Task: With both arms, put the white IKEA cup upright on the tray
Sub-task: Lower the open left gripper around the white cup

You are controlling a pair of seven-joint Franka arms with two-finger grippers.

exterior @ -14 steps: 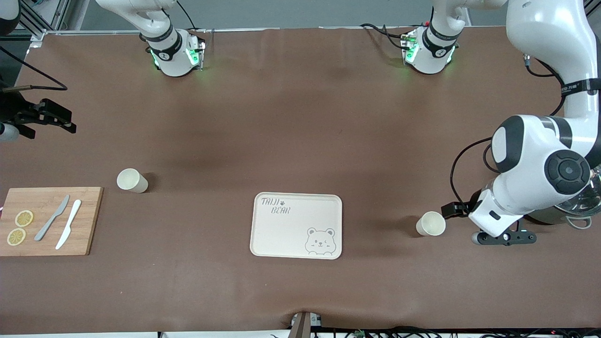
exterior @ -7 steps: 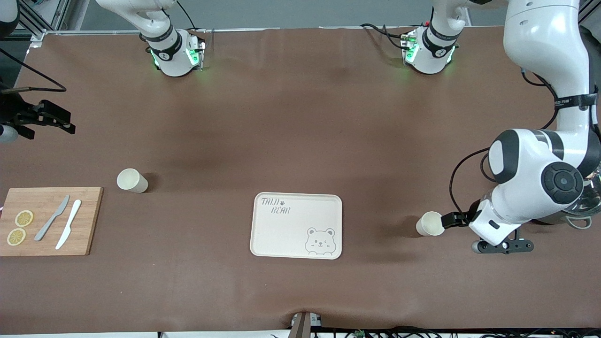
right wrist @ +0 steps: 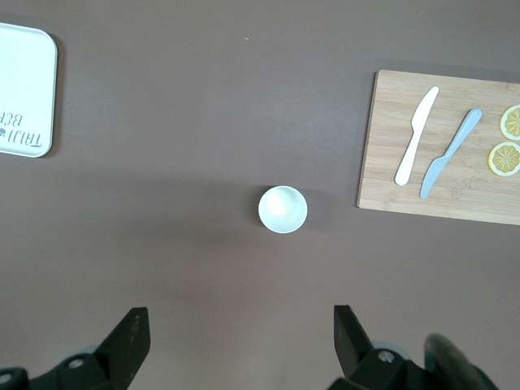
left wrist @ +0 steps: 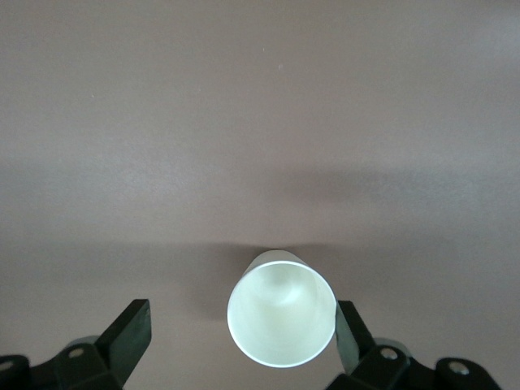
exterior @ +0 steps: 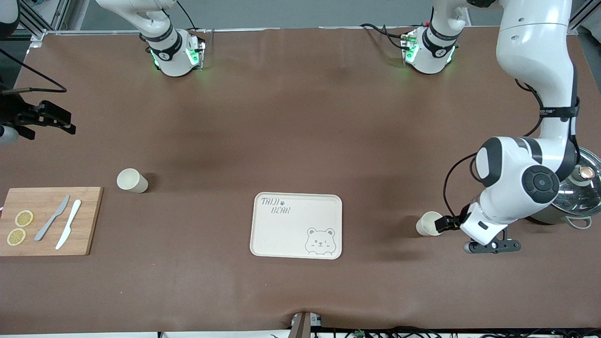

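The left gripper (exterior: 439, 224) was coming down at the left arm's end of the surface (exterior: 300, 141), still well above one white cup (exterior: 427, 223) that stood upright there, apart from the tray (exterior: 296, 225). To do this step well, the arm should come down until the cup sits in the middle between the fingers (left wrist: 126, 337), then squeeze softly so the cup does not tip or pop out. In the left wrist view the fingers were wide open, one on each side of the cup; both were still well above the cup, and the gripper held nothing yet. The right gripper (exterior: 51, 117) hung high over the right arm's end and waited, its fingers (right wrist: 130, 341) wide open and empty too. A second cup (exterior: 132, 180) stood upright near the wooden board (exterior: 89, 220) with its two knives (exterior: 61, 223) and lemon slices (exterior: 19, 227).
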